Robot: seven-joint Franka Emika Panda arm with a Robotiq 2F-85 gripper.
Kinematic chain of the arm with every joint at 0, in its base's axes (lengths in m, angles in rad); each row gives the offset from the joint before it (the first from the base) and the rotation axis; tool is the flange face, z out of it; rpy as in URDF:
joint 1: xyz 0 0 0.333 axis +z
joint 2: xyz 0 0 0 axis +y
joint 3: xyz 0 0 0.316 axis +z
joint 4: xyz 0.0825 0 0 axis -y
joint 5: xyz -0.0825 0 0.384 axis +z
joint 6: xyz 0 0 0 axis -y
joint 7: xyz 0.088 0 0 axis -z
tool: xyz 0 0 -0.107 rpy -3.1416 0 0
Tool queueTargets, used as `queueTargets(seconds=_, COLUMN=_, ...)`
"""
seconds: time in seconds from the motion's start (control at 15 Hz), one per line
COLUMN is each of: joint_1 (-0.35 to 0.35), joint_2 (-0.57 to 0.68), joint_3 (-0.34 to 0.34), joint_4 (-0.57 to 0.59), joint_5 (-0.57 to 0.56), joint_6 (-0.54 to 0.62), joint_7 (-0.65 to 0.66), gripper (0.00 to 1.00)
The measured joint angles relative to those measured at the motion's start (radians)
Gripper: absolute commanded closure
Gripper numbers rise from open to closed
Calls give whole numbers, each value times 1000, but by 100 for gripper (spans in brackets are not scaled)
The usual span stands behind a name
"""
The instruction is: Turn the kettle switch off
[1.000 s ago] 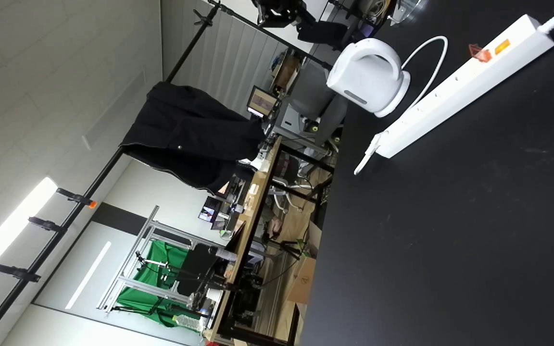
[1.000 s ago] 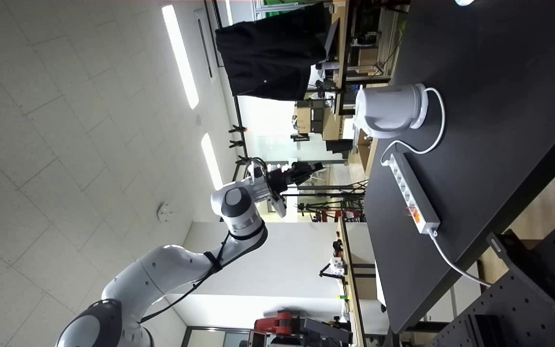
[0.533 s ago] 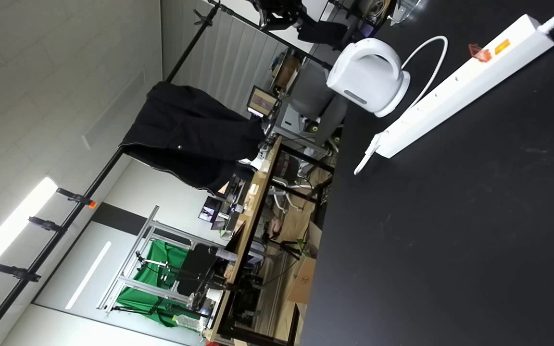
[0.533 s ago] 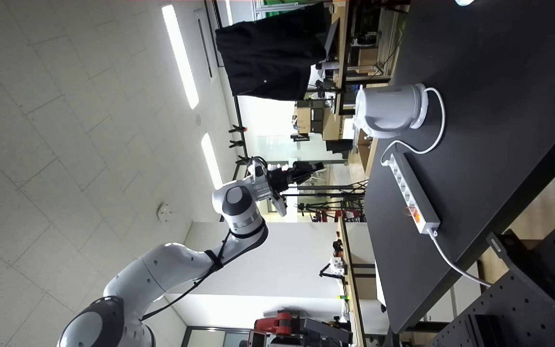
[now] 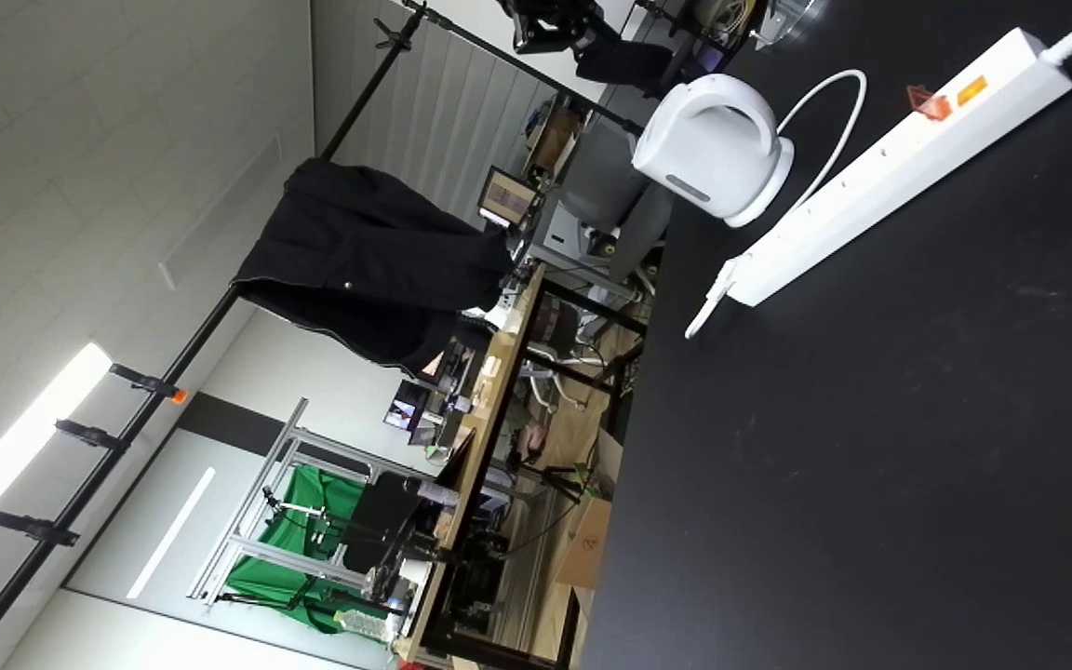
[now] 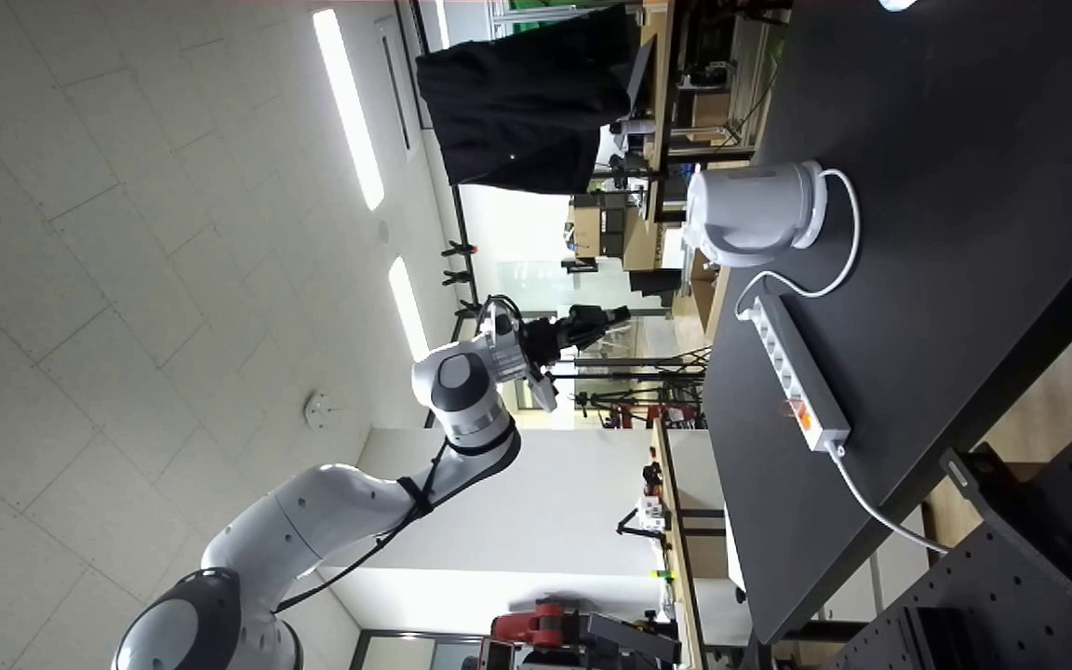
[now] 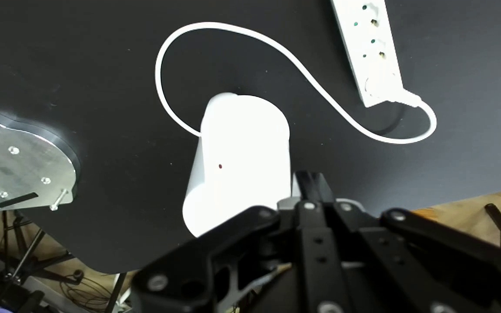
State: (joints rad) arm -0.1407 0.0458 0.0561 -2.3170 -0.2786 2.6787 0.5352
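In both exterior views we saw the white electric kettle [image 6: 750, 200] standing upright on the black desk [image 5: 806, 465], near the white power strip [image 5: 899, 169]. We had the gripper [image 6: 623, 316] up in the air, higher than the kettle and apart from it, its jaws closed together. In the wrist view we looked down on the kettle, with the strip to its far right and a bolted grey plate [image 7: 37, 161] to its left. From the kettle we followed the white cord [image 7: 209, 25] looping away to its plug [image 7: 407, 97], seated at the strip's near end.
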Motion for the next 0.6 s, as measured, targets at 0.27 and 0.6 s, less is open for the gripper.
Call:
queueTargets(seconds=0.27, joint_1=7, joint_2=18, joint_3=-90, joint_4=22, joint_5=28, joint_6=19, joint_7=-35, gripper=100)
queueTargets(seconds=0.6, joint_1=6, joint_2=97, joint_3=-131, joint_4=136, joint_5=251, joint_6=-51, joint_7=-259, gripper=100)
